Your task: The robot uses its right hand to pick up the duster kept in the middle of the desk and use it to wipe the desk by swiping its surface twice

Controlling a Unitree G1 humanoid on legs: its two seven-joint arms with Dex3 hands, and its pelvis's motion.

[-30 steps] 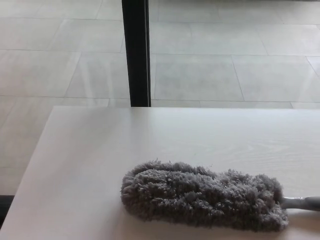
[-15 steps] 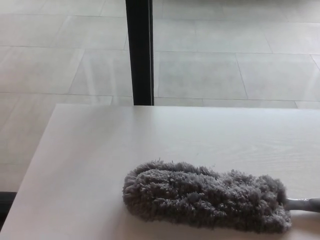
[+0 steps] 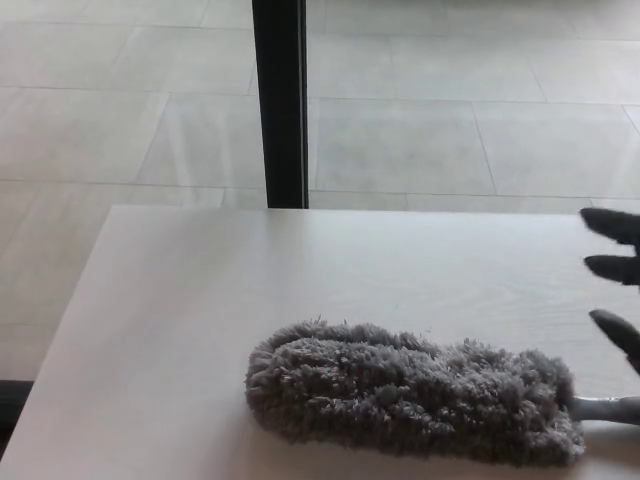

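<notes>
My right hand has entered the picture at the right edge; half a second ago no part of it showed. Only three black fingertips are visible, spread apart and holding nothing, so I read the hand as released. They sit above the desk, up and slightly right of the duster's handle end, not touching it. My left hand is not visible.

This change indicates the reach has begun. The grasp has not been made and no swipe has been done.

From left to right: bare desk surface on the left; then the duster, lying flat near the front edge, roughly central and running toward the right. Its grey fluffy head has its rounded tip at the left. Its long axis runs left to right, dropping slightly nearer toward the right. The grey handle leaves the head at the right and is cut by the picture edge, so its full extent cannot be confirmed.

The handle points toward the approaching hand. I judge this a favourable alignment for a right-side grasp.
</notes>
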